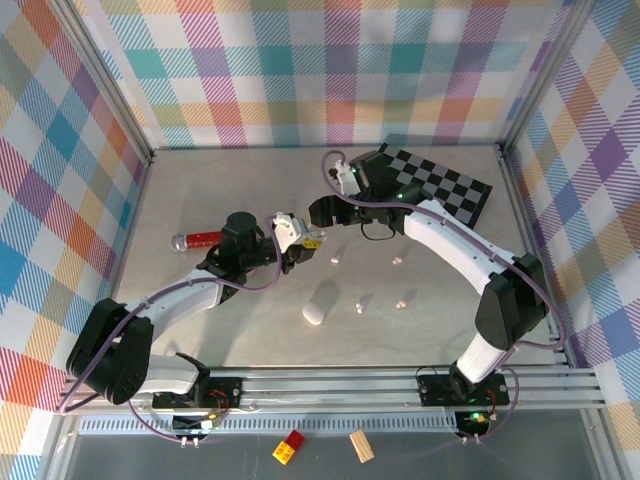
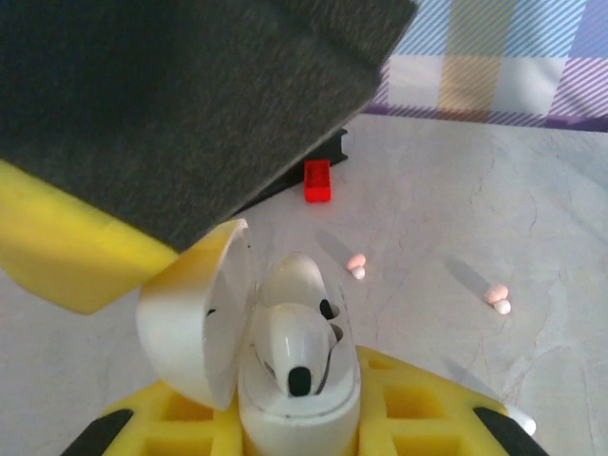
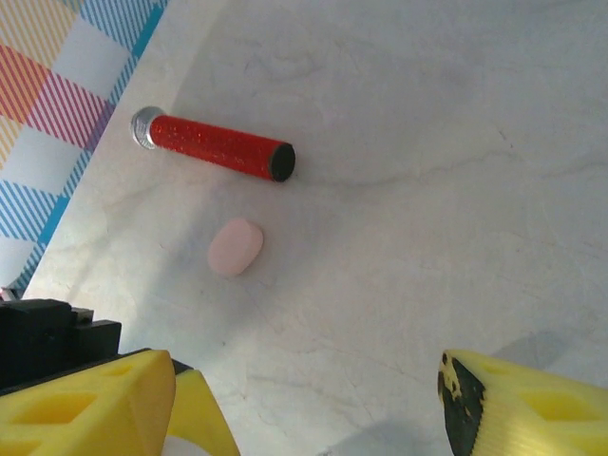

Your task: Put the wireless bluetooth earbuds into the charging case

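Well, nearest me a red-and-yellow toy block and a small wooden block sit on the ledge in front of the arm bases, out of play. Main risk starts on the grey marbled tabletop: four tiny pale pink plastic earbuds lie loose and well apart, and I'd expect a pinch slightly off-centre to flick one away. Near the closest pair is a pale pebble-shaped closed case; contents can't be told. Further in, the left gripper is clamped on the white glossy charging case, whose lid is swung open to one side. One white earbud with a dark spot stands in a well and looks proud of the rim, so my guess is it isn't fully seated and the lid would jam on it. The second well is filled too. The right gripper has its jaws apart with nothing between them and hangs just above the open case. Its dark foam pad is close over the lid, so a careless descent could clip the lid or twist the case in the clamp. Beyond, a red glitter cylinder with a silver cap lies flat beside the left arm. A black-and-white checkerboard panel lies at the far right.
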`<state>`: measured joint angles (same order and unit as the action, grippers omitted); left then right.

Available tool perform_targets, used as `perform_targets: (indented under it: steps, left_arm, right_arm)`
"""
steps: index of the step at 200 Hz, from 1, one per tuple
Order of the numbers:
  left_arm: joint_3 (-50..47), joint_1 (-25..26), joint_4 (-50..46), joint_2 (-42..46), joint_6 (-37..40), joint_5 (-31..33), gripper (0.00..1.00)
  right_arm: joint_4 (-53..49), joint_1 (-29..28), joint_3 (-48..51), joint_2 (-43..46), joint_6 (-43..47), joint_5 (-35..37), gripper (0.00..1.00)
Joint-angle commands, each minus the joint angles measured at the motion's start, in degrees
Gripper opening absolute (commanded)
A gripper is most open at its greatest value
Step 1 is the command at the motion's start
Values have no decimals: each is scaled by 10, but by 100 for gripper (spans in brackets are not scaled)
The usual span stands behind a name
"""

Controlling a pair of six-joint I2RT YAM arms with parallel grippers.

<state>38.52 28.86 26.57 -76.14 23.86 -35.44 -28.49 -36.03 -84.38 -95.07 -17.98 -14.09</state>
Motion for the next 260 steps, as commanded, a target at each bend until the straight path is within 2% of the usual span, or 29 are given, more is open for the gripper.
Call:
perform_targets:
  steps: [1,52,109,133,155,166,186,209,260]
  left_arm:
    - [22,4,2,15,5,15,0]
    - [21,4,14,11,-10,27,0]
    - [19,4,7,17,2,29,0]
    - [23,4,-12,18,9,10,0]
    - [28,4,-40,21,22,-19,0]
    - [40,4,-67,23,35,-37,0]
    - [91,9,-180,30,63,-82,0]
    - [107,20,-214,35,80,-110,0]
    - [137,41,-263,26,100,-147,0]
  right_arm:
    - [-69,0,-26,-4,37,-33,73]
    - [-65,0,11,35,83,-48,74]
    - [-68,5,15,56,97,-14,73]
    - [-26,6,44,83,115,-19,74]
    - [55,7,119,145,193,-34,77]
    - [94,7,163,182,265,-48,80]
    - [156,9,239,240,375,-73,81]
    - [91,15,224,249,448,-109,72]
    - [47,15,187,239,488,-165,50]
